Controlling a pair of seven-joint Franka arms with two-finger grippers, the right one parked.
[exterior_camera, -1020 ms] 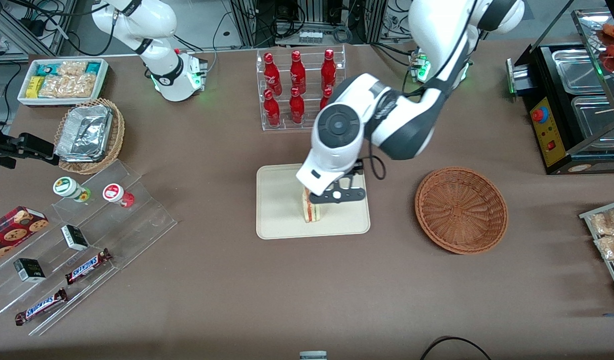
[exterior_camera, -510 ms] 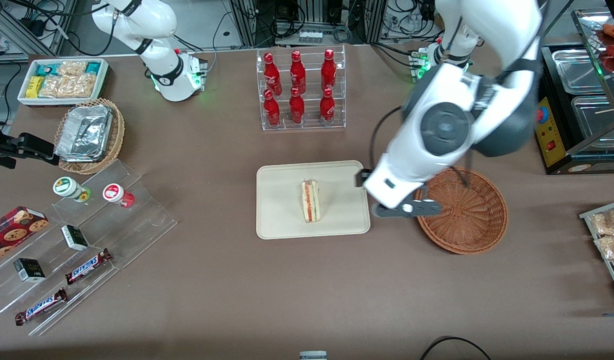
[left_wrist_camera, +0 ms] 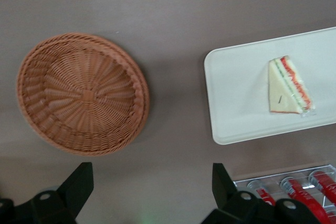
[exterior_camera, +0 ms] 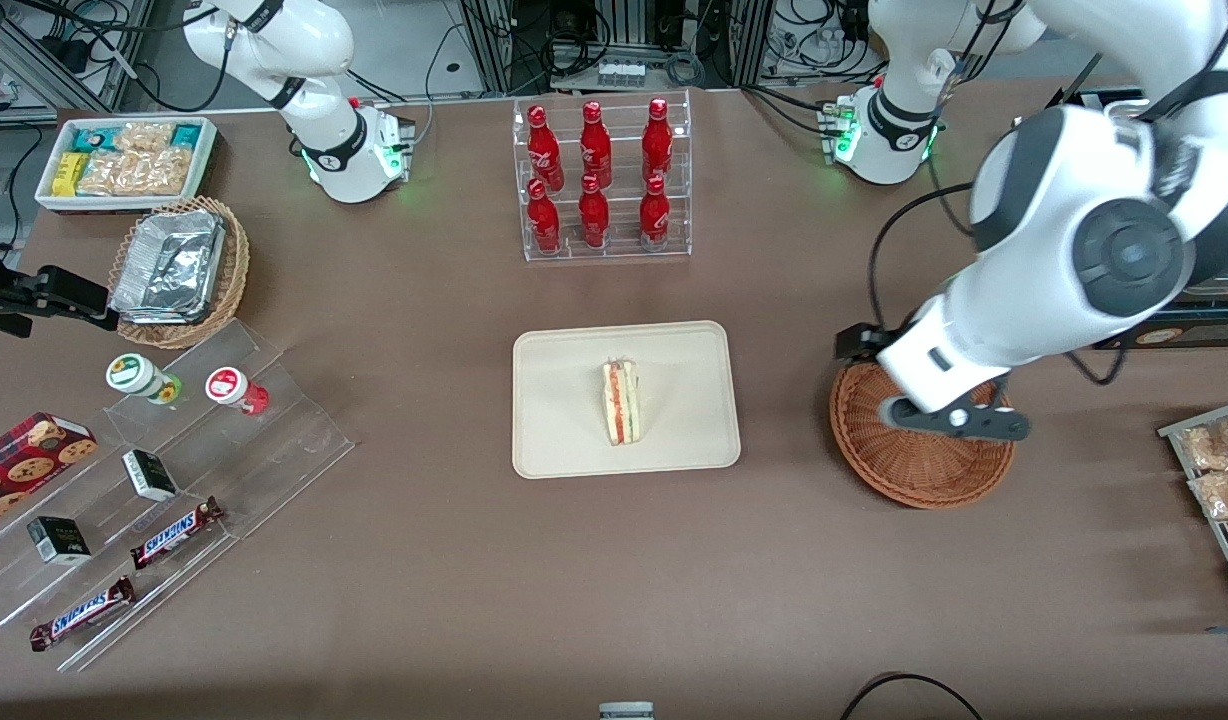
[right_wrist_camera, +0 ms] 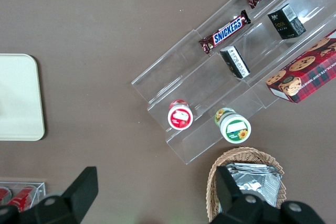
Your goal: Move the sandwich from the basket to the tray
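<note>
Since half a second ago the working arm has swung away from the tray's edge toward its own end of the table, and the end effector (exterior_camera: 959, 418) now hangs above the basket (exterior_camera: 909, 470), with the arm's white housing covering much of the weave in the front view. From the wrist camera the two dark fingers (left_wrist_camera: 79, 182) stand wide apart with nothing between them; only their tips show, the rest being cut off by the frame. The sandwich (exterior_camera: 622, 402) lies on the tray (exterior_camera: 559, 400), near its middle, with the red and green filling stripe turned up toward the front camera; in the wrist view the sandwich (left_wrist_camera: 289, 85) shows its pale bread face and a striped edge, and what looks like a clear wrapper around it, though that is hard to make out. The tray (left_wrist_camera: 236, 98) is cropped at one side in that view, so its full outline is not visible there. The basket (left_wrist_camera: 82, 93) is seen whole from the wrist and holds nothing. A rack of red bottles (exterior_camera: 597, 178) stands on the table (exterior_camera: 454, 560) farther from the front camera than the tray, and in the wrist view just a few bottle tops (left_wrist_camera: 294, 187) peek past the fingers.
</note>
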